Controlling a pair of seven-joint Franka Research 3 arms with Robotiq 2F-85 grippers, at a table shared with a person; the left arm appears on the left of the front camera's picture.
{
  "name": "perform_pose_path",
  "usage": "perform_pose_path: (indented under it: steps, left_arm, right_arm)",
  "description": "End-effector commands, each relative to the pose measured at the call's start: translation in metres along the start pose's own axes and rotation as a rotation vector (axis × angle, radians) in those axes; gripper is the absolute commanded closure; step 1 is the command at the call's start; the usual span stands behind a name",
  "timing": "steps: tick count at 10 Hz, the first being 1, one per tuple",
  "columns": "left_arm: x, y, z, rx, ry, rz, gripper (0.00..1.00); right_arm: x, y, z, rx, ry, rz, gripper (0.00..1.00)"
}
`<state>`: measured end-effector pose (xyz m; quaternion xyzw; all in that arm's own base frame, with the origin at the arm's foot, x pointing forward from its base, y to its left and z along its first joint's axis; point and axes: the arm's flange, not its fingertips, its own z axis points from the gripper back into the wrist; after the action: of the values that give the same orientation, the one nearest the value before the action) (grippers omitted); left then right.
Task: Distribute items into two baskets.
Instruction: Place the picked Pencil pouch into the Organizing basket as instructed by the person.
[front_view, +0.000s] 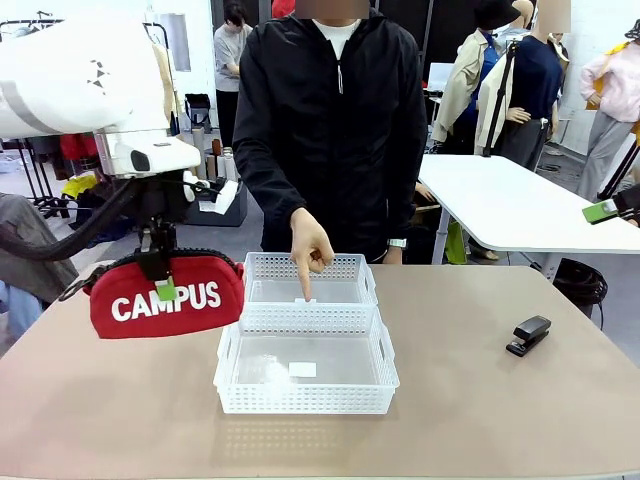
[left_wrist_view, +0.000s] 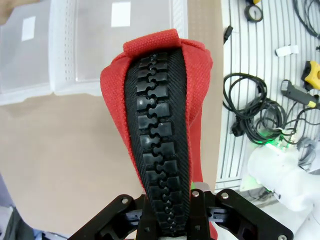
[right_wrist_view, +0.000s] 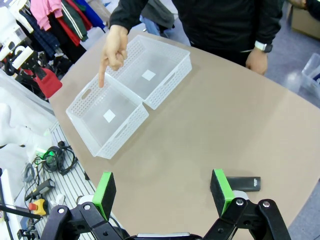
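Front view, looking across the tabletop (front_view: 480, 420): the left arm's jaws are clamped tight on the top edge of the red "CAMPUS" pouch (front_view: 200, 300) and hold it in the air, lettering facing this way, just to the robot's left of the two white baskets. The baskets stand touching, one behind the other, mid-table: the near basket (front_view: 305, 405) towards the robot, the far basket (front_view: 305, 268) towards the person. The person's hand (front_view: 310, 245) hangs over them, forefinger pointing down near the seam where the two meet; I cannot tell which basket it means. The small black stapler (front_view: 528, 335) lies on the tabletop well off to the robot's right, apart from the baskets. From the left wrist, the pouch's black zipper (left_wrist_view: 162, 150) runs straight up out of the closed jaws, with the baskets beyond it. From the right wrist, that arm's jaws stand wide apart with nothing between the green pads (right_wrist_view: 105, 192), hovering above the tabletop with the stapler lying just beside one pad.
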<state>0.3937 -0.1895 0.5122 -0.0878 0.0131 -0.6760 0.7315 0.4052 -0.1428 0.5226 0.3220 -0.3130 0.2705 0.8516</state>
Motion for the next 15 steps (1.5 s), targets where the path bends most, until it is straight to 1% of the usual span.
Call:
perform_pose_path:
  steps: [1, 3, 5, 12, 13, 15]
  left_arm:
    - [0.012, -0.005, 0.004, -0.006, -0.020, -0.041, 1.00]
    - [0.032, -0.001, 0.002, -0.015, -0.006, -0.051, 1.00]
    - [0.054, 0.001, -0.003, 0.012, 0.001, -0.045, 1.00]
    - [0.107, -0.007, -0.012, 0.038, -0.042, -0.078, 1.00]
    - [0.115, -0.011, -0.016, 0.027, -0.043, -0.093, 1.00]
    - [0.128, -0.015, -0.026, 0.043, -0.049, -0.102, 1.00]
  right_arm:
    - [0.002, 0.001, 0.000, 0.001, -0.007, 0.007, 0.00]
    - [0.002, 0.001, 0.000, 0.001, -0.007, 0.007, 0.00]
    - [0.002, 0.001, 0.000, 0.001, -0.007, 0.007, 0.00]
    - [0.002, 0.001, 0.000, 0.001, -0.007, 0.007, 0.00]
    - [0.002, 0.001, 0.000, 0.001, -0.007, 0.007, 0.00]
    - [0.002, 0.001, 0.000, 0.001, -0.007, 0.007, 0.00]
